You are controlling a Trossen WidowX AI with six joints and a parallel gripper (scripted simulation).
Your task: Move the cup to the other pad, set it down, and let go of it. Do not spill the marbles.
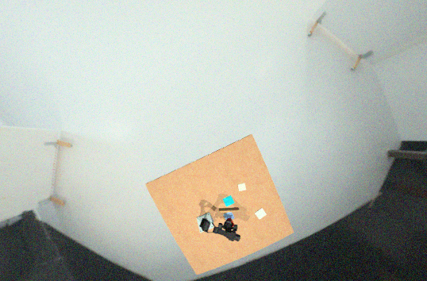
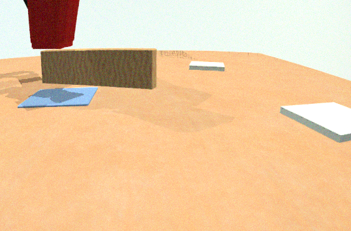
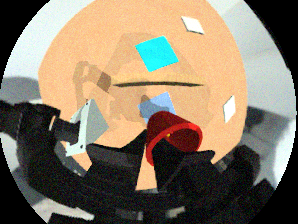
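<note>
Your gripper (image 3: 174, 156) was clamped on the red cup (image 2: 51, 23), and the cup hung in the air, clear of the table (image 2: 173, 169). From the exterior camera you saw only its lower body at the top left corner, its base above the top edge of the wooden wall (image 2: 98, 68). Straight below the gripper lay the pale blue pad (image 2: 59, 96), bare except for a dark shadow across it. On the wrist camera the cup (image 3: 174, 135) looked tilted toward the lens, rim wide, right in front of the dark fingers; you could not make out the marbles inside. Beyond the gripper ran the wall, seen as a thin dark line, and past that the cyan pad (image 3: 157, 52). Two white blocks sat well away from the gripper: one far beyond the wall (image 2: 207, 65), one off to the side (image 2: 323, 119). From the top camera the arm (image 1: 227, 230) crouched over the blue pad, just beside its grey base (image 1: 199, 221).
</note>
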